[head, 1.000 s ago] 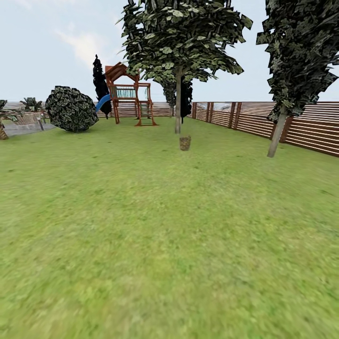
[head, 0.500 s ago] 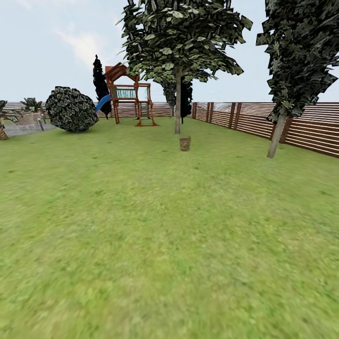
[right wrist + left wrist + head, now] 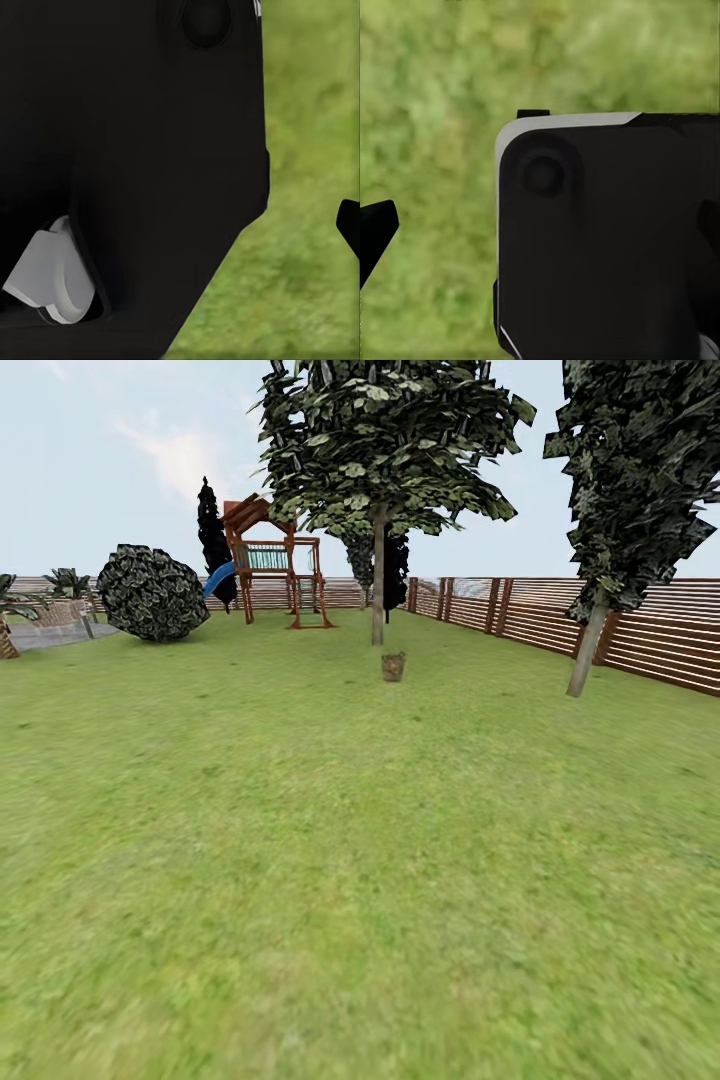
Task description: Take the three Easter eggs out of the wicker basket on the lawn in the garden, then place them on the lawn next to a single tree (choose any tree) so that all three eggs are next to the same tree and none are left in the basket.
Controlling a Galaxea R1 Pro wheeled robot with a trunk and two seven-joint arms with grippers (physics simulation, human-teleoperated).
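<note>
Near field: both wrist cameras look down at blurred lawn (image 3: 427, 112) past a dark housing. On the left wrist view a black tip (image 3: 375, 225) pokes in at the edge; on the right wrist view a similar black tip (image 3: 351, 221) shows. I cannot tell from either whether the tools are apart or together.

Mid field, head view: open grass (image 3: 340, 880), nothing lying on it.

Far field: the basket (image 3: 393, 666) stands upright on the grass, just in front of the trunk of a slim tree (image 3: 378, 575), near it but apart. A second tree (image 3: 588, 648) stands to the right by the fence (image 3: 650, 630). A round bush (image 3: 152, 592) and a play frame (image 3: 275, 565) sit further back left.

Eggs: too far to see; I take them to be inside the basket.

Handling judgement: eggs are likely light, rigid, smooth and rounded, so prone to squirt out of a two-finger pinch. I plan to grip across the widest part, fingers square to the long axis, modest force. The basket is probably light and tapered, so it may tip if I nudge the rim; reach straight down from above. The nearest tree is the obvious drop point, with a short carry. Set each egg down gently, as it may roll.
</note>
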